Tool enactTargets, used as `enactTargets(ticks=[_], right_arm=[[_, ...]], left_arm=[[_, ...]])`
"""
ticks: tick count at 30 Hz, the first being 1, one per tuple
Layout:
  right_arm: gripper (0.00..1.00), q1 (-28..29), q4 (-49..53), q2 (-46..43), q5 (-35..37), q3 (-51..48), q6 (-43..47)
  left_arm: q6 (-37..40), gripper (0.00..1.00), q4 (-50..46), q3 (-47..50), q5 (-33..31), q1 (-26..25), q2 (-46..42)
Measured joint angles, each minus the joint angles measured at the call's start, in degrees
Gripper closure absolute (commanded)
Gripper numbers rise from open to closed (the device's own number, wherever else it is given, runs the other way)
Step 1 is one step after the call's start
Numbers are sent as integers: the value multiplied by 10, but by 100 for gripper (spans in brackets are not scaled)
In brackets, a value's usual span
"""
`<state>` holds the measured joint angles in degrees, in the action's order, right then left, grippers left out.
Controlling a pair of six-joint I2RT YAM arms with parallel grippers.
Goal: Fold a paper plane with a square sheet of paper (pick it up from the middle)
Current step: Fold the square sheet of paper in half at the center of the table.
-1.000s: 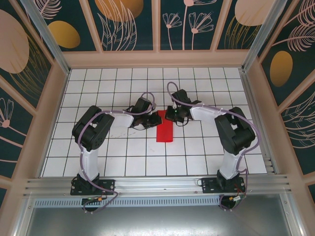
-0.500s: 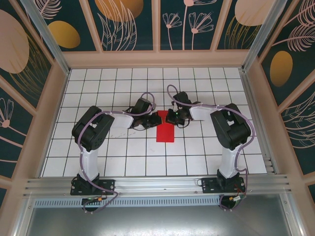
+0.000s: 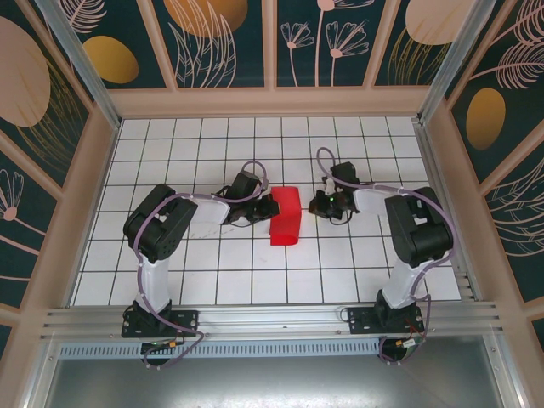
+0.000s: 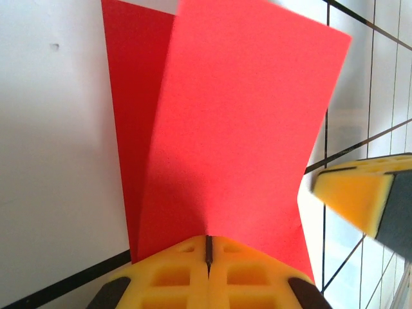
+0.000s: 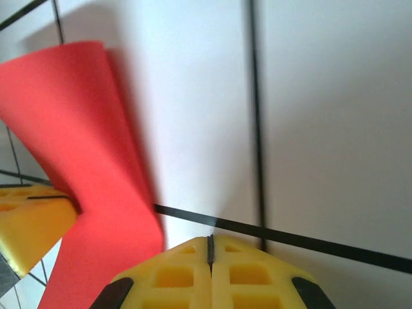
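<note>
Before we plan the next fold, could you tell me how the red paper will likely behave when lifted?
Probably floppy: the red paper curves up from the left gripper, jaws shut. Likely light, being thin. Its raised layer may spring open.

Paper (image 4: 244,129) just ahead of the left gripper (image 4: 208,239): plain bright red, unmarked; under layer reads darker red in shade. Left gripper yellow with recessed square pattern, black at the flanks; right gripper (image 5: 210,241) the same. Table (image 3: 212,272) white, thin black grid. Walls (image 3: 221,34) dark teal, peach and gold leaf motifs.
</note>
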<state>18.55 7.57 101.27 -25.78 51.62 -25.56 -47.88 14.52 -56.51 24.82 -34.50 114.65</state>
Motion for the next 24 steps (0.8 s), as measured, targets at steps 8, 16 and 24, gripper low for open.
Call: enactTargets(ticks=[8, 16, 24], right_arm=[[100, 33, -23, -20, -14, 32, -5], [100, 60, -59, 68, -47, 73, -11], [100, 14, -100, 81, -75, 36, -20]], left_arm=[[0, 100, -2, -1, 0, 0, 0], [0, 100, -8, -5, 0, 0, 0], [2, 100, -8, -4, 0, 0, 0]])
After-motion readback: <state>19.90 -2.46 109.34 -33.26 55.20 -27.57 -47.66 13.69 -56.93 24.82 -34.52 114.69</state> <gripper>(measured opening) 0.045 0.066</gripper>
